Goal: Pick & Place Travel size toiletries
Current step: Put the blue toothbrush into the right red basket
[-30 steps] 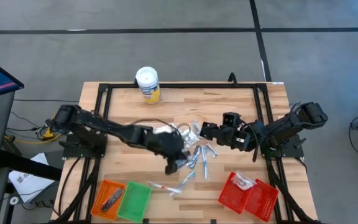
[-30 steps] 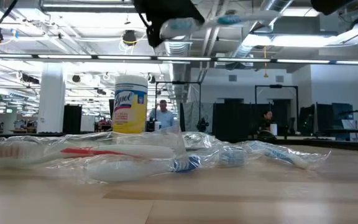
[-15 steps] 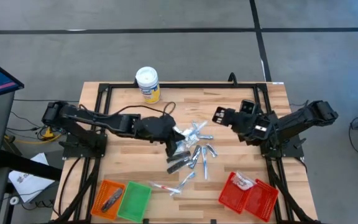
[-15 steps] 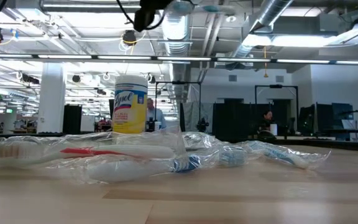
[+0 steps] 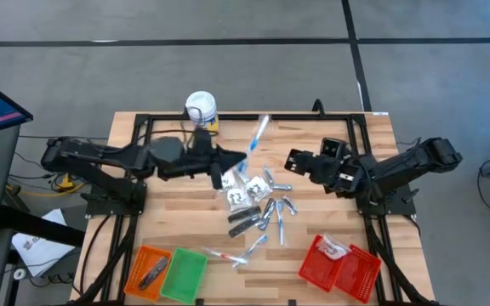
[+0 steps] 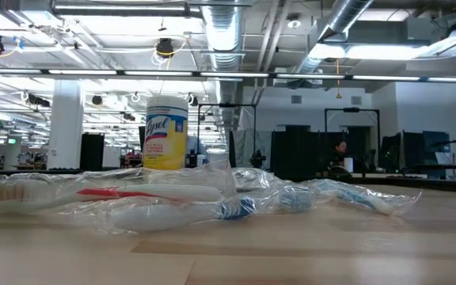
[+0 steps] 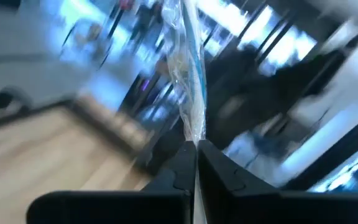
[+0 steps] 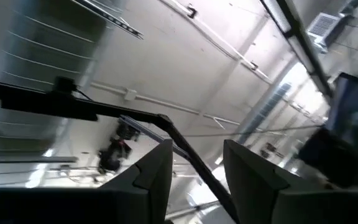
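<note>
Two tools: left tool (image 5: 228, 167) is doing the work, right tool (image 5: 299, 161) just hangs over the right half of the table (image 5: 330, 136)
Left tool grip: pressed together, pinching the end of a clear wrapped toothbrush (image 5: 258, 136)
Where the brush sits: sticks out past the fingertips, up off the table, angled toward the far edge; wrist view shows the wrapper (image 7: 188, 74) coming straight out of the pinch
Brush looks: slim, crinkly clear film, white with a blue streak
Right tool grip: fingers (image 8: 157, 177) spread apart, nothing between them, pointing at the ceiling
Rest of the toiletries: loose pile (image 5: 262, 208) mid table, just below the left tool, silvery sticks, white sachets, a few dark ones
Up close: wrapped brushes (image 6: 172, 202) lie flat near the front edge
Canister: yellow tub (image 5: 201, 110) at the far edge, beside the left arm
</note>
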`<move>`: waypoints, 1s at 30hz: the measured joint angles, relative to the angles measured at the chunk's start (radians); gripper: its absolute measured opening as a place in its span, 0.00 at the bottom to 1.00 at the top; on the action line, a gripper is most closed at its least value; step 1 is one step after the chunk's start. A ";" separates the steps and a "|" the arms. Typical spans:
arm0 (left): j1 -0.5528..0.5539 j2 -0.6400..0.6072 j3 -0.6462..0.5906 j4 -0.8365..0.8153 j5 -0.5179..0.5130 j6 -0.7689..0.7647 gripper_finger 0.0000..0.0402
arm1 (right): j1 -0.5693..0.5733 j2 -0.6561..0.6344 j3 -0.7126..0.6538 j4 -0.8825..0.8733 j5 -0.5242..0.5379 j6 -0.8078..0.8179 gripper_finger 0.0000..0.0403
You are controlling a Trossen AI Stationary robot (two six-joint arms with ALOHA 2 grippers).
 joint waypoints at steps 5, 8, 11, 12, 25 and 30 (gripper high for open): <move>-0.003 -0.021 0.001 0.086 0.018 0.019 0.01 | -0.033 0.004 0.000 -0.182 0.002 0.035 0.32; -0.015 -0.020 0.000 0.082 0.030 0.020 0.01 | -0.048 0.003 0.000 -0.246 0.002 0.030 0.32; -0.030 -0.014 0.000 0.084 0.035 0.018 0.01 | -0.064 0.003 0.000 -0.270 0.001 0.030 0.33; -0.034 -0.010 0.000 0.084 0.035 0.018 0.01 | -0.069 0.003 0.000 -0.282 0.001 0.030 0.33; -0.078 0.045 0.002 0.088 0.076 -0.036 0.01 | -0.099 0.003 0.000 -0.431 0.000 0.020 0.49; -0.078 0.085 -0.001 0.080 0.104 -0.078 0.01 | -0.099 0.003 0.000 -0.423 0.001 0.020 0.53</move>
